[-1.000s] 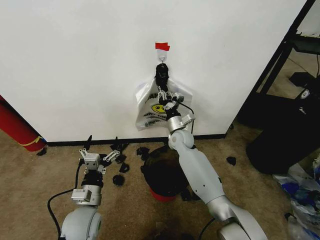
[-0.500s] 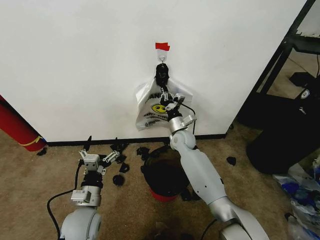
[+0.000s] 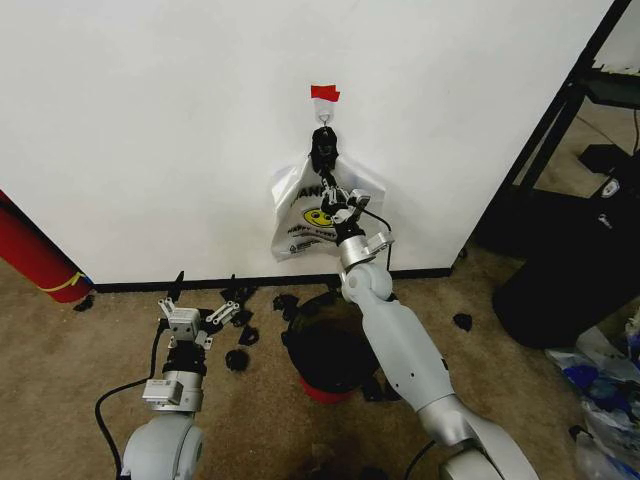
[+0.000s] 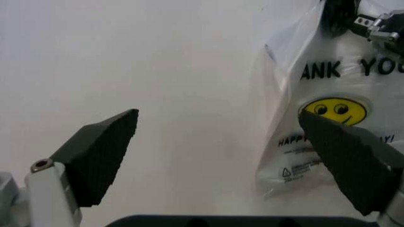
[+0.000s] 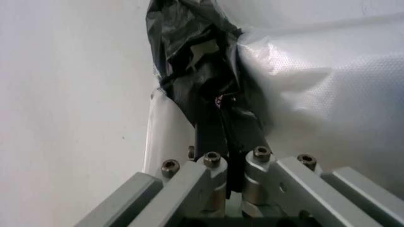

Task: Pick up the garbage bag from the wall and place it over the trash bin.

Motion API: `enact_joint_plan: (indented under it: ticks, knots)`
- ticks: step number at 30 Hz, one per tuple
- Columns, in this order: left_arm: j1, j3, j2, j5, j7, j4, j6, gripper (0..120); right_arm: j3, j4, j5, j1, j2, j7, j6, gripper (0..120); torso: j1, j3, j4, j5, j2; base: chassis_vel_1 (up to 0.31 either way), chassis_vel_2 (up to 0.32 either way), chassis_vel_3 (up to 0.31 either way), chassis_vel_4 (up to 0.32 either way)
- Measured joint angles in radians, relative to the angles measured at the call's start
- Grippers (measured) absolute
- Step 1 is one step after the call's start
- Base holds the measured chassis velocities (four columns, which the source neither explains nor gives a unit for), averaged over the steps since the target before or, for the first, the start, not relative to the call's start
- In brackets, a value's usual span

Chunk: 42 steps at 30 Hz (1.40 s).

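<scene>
Head view: the garbage bag hangs flat against the white wall, its gathered black top caught on a small hook just below a piece of red tape. The yellow smiley print faces outward. The right gripper is raised to the bag's upper part, its arm reaching up from the lower right and passing over the trash bin. The bin stands on the carpet below the bag, near the black baseboard, with small black scraps scattered beside it. The left gripper is raised nearly as high as the right one, well apart from the bag, its fingers spread wide. A red cylinder with a yellow band leans at the far left edge.

Left wrist view: two dark finger pads stand far apart with nothing between them. Beyond them is the wall and the bag, showing part of the black lettering and the smiley face. The other arm's gripper touches the bag's upper edge.

Right wrist view: the right gripper has its narrow fingers pressed close together on the bunched black top of the bag, clamping that fold. White crinkled plastic spreads to one side, bare wall to the other.
</scene>
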Motion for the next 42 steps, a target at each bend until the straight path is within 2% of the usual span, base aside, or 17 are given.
enact_joint_plan:
  ticks: [8, 16, 29, 42]
  knots:
    - [0.002, -0.003, 0.003, -0.003, -0.001, -0.003, -0.001, 100, -0.003, 0.037, 0.0, -0.035, -0.01, -0.018, -0.003, 0, 0.0, 0.0, 0.0001, 0.0, 0.0, 0.0, 0.0, 0.0, 0.0]
    - [0.012, -0.001, 0.003, -0.005, -0.002, -0.013, -0.006, 100, -0.004, 0.127, 0.003, -0.13, -0.07, -0.047, -0.015, 0, 0.0, 0.0, 0.0, 0.0, 0.0, 0.0, 0.0, 0.0, 0.0]
    - [0.062, 0.007, 0.012, -0.005, -0.007, -0.061, -0.023, 100, 0.064, 0.332, -0.021, -0.443, -0.138, -0.15, -0.019, 0, 0.0, 0.0, 0.0001, 0.0001, 0.0, 0.0, 0.0, 0.0, 0.0]
    - [0.105, 0.031, 0.0, 0.009, -0.007, -0.098, -0.038, 100, 0.17, 0.441, -0.035, -0.703, -0.194, -0.259, 0.029, 0, 0.0, 0.0, -0.0001, 0.0001, 0.0, 0.0, 0.0, 0.0, 0.0]
